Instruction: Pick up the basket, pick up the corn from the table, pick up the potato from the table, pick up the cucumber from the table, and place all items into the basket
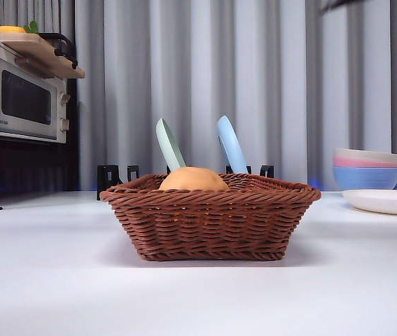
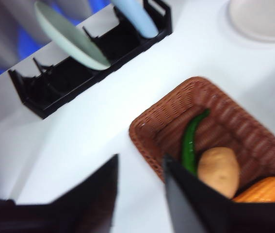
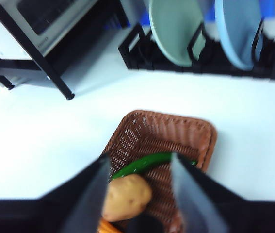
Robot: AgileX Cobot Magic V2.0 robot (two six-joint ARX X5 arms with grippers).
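The reddish-brown wicker basket stands on the white table in the middle of the front view. Inside it lie the tan potato, the green cucumber and the orange corn; from the front only the potato's top shows above the rim. My left gripper hangs open well above the table beside the basket, holding nothing. High over the basket, my right gripper is open and empty, with the potato and cucumber below it. A sliver of corn shows there too.
A black dish rack with a green plate and a blue plate stands behind the basket. Stacked pastel bowls and a white plate sit at the right. A microwave on a black stand is at the left.
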